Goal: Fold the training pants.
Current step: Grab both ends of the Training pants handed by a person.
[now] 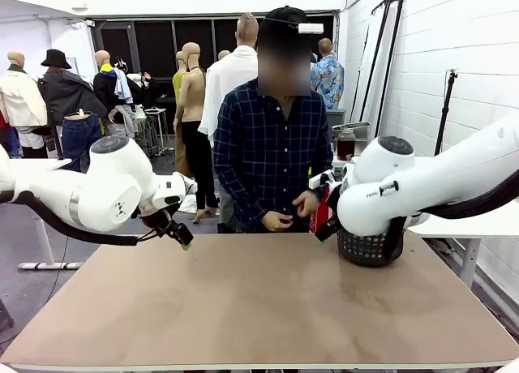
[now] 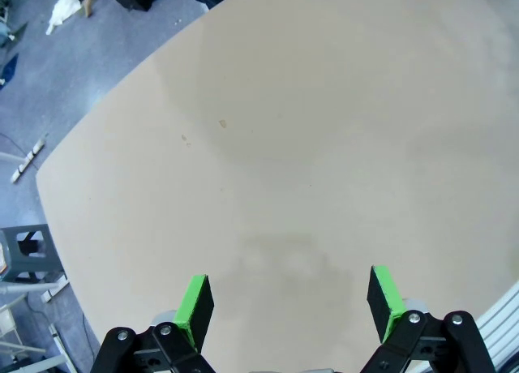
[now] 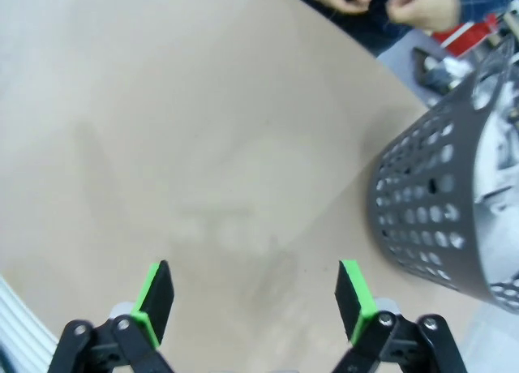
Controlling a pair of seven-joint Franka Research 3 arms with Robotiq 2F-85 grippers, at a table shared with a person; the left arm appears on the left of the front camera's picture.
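At the bottom of each wrist frame, the left claw point(image 2: 288, 290) and right claw point(image 3: 253, 285) hang spread apart, holding nothing, above the tan surface point(image 2: 308, 130). I cannot tell where the training pants lie. Something pale shows inside the dark basket point(image 3: 430, 219) at right, perhaps them. Best wait until they lie flat, clear of the person's hands point(image 3: 389, 2) at the top.

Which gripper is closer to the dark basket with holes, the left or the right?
The right. The right gripper hovers open above the table right beside the basket; the left gripper hangs over the table's opposite side, far from it.
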